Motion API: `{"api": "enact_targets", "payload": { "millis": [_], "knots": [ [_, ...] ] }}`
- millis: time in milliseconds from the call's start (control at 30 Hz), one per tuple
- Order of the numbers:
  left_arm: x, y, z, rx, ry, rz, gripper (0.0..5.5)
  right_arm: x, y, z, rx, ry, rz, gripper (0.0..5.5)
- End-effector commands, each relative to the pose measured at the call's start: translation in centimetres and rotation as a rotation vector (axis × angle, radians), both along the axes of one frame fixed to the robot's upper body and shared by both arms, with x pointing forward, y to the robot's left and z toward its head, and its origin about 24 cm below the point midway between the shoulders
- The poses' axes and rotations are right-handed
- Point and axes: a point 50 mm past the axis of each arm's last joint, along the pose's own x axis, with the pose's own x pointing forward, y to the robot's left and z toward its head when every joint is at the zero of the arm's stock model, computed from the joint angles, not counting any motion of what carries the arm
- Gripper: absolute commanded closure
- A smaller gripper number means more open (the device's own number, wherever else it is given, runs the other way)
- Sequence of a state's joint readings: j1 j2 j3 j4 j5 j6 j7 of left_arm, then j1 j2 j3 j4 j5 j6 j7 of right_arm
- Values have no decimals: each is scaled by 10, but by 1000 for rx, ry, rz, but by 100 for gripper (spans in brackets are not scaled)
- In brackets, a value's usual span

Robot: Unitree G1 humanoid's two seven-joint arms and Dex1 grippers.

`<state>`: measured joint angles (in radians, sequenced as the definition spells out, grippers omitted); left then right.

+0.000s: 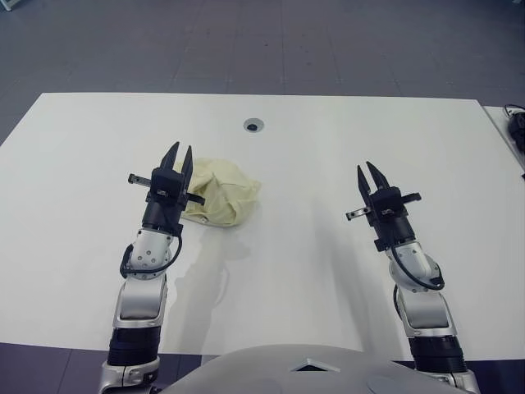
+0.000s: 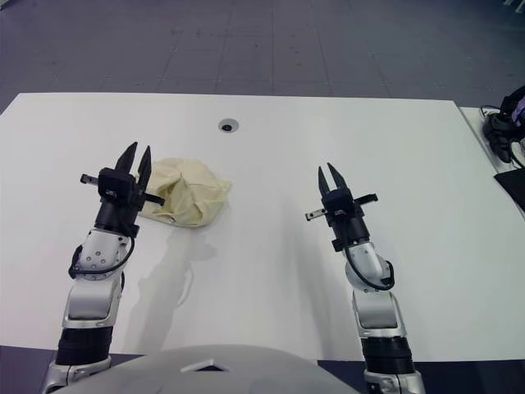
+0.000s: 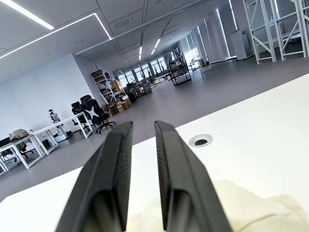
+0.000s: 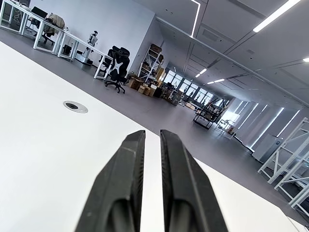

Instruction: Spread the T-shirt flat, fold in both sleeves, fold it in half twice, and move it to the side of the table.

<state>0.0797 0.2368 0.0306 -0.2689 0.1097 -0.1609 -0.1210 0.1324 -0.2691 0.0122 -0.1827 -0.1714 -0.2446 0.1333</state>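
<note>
The two head views take in the whole white table (image 1: pixel 287 246) with both arms over it. The right eye view adds some dark gear (image 2: pixel 502 131) on a neighbouring surface at the robot's far right. The T-shirt (image 1: pixel 223 194) is cream-coloured and lies on the table in a crumpled lump, not spread out.

The left gripper (image 1: pixel 181 151) is at the lump's left edge, its tips pointing away from the robot. In the head views its wrist overlaps the near-left part of the cloth, and whether it touches the cloth cannot be told. Its fingers (image 3: pixel 108 174) stand a narrow gap apart and hold nothing.

The left wrist view gives what the head views cannot. The cloth sits just below and beside the fingers, with none of it in the gap. A round cable hole (image 3: pixel 200 140) in the table lies beyond the tips. Behind that is an open room with desks and office chairs (image 3: pixel 94 113).

The right gripper (image 1: pixel 367 168) hangs over the table with the T-shirt well off to the left of its fingers (image 4: pixel 123 188). These too are parted by only a narrow slit, with nothing between them. The right wrist view shows white table under them, the same cable hole farther off, and tall shelving racks (image 4: pixel 289 159) at the back of the room.
</note>
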Motion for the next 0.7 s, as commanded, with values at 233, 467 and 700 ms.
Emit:
{"api": "enact_targets", "payload": {
  "millis": [233, 467, 700],
  "knots": [
    [-1, -2, 1, -32, -6, -16, 547, 0, 0, 0, 4, 4, 7, 550],
    [0, -3, -1, -29, 12, -4, 471, 1, 0, -1, 7, 22, -11, 475],
    [0, -2, 0, -31, -7, -7, 441, 1, 2, 0, 18, 9, 20, 449]
  ]
}}
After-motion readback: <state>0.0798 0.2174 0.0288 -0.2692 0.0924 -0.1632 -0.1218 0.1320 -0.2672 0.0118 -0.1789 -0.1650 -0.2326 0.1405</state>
